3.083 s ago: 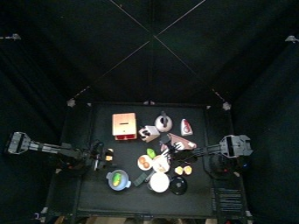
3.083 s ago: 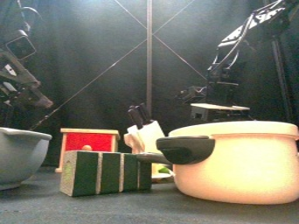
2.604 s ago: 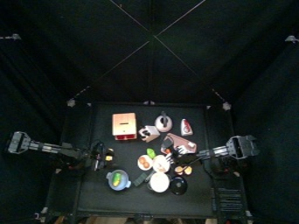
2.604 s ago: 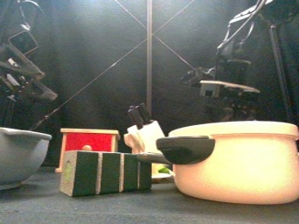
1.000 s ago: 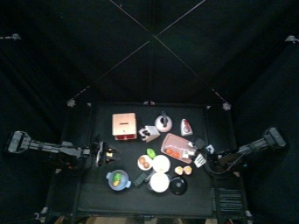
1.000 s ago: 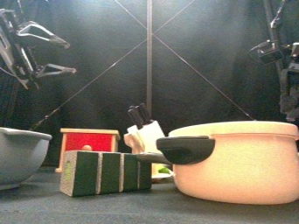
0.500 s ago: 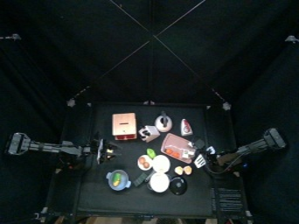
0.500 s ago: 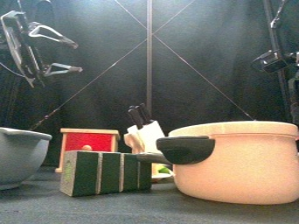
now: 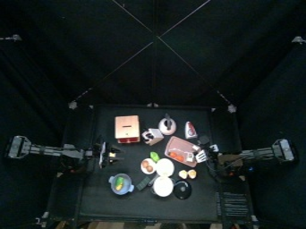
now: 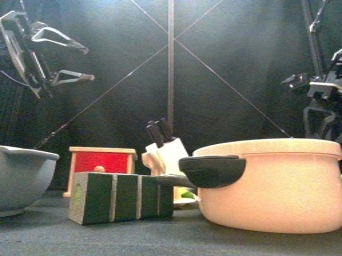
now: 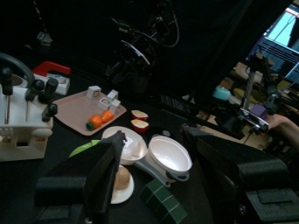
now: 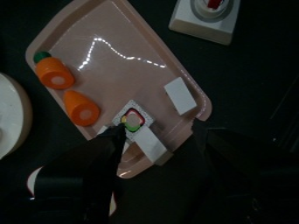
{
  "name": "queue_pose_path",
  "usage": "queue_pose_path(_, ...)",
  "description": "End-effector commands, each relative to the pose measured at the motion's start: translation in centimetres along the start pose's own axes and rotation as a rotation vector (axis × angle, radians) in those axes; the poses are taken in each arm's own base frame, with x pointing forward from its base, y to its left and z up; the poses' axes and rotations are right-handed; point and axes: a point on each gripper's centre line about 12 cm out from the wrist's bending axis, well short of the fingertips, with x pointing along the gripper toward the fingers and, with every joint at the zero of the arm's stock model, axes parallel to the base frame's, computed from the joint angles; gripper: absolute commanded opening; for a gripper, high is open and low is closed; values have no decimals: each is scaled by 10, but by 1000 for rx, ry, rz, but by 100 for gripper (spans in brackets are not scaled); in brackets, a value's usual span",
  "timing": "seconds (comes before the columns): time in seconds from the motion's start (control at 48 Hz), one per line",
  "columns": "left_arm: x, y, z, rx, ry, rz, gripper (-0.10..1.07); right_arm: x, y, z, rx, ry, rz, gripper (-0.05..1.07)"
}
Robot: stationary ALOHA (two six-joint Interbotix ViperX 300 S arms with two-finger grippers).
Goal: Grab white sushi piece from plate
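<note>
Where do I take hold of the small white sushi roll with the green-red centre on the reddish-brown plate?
Pinch the white sushi roll by its sides from straight above with the right pincer, probably; it lies face up on the plate, an orange piece close beside it.

Above plate: the flat reddish-brown rectangular plate (image 12: 126,61) lies open from above; its middle is bare.
Plate edge nearest right tool: white sushi piece with green-and-red centre (image 12: 133,120) sits by it, two orange pieces (image 12: 68,86) along the adjoining long edge; a white square (image 12: 179,93) lies apart from them.
Right tool (image 12: 158,166): jaws apart, hanging just beside that edge.
Front of bench (image 9: 89,192): big cream pot with black handle (image 10: 265,184) and green-and-white striped block (image 10: 120,196) wall off low approach.
Beside plate: round white dish (image 9: 164,167) close by.
</note>
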Motion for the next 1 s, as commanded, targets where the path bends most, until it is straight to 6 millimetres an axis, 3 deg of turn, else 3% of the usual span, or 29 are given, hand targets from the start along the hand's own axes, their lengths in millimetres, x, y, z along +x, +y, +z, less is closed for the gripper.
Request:
queue_pose_path(0.0, 5, -4, 10, 3, -34, -14, 91, 13, 1, 1, 16, 6, 6, 94)
queue_pose_path(0.438, 4, 0, 10, 6, -37, 5, 91, 37, -25, 1, 95, 8, -57, 93)
queue_pose_path(0.979, 4, 3, 10, 4, -38, 17, 91, 61, -30, -2, 105, 31, -28, 91)
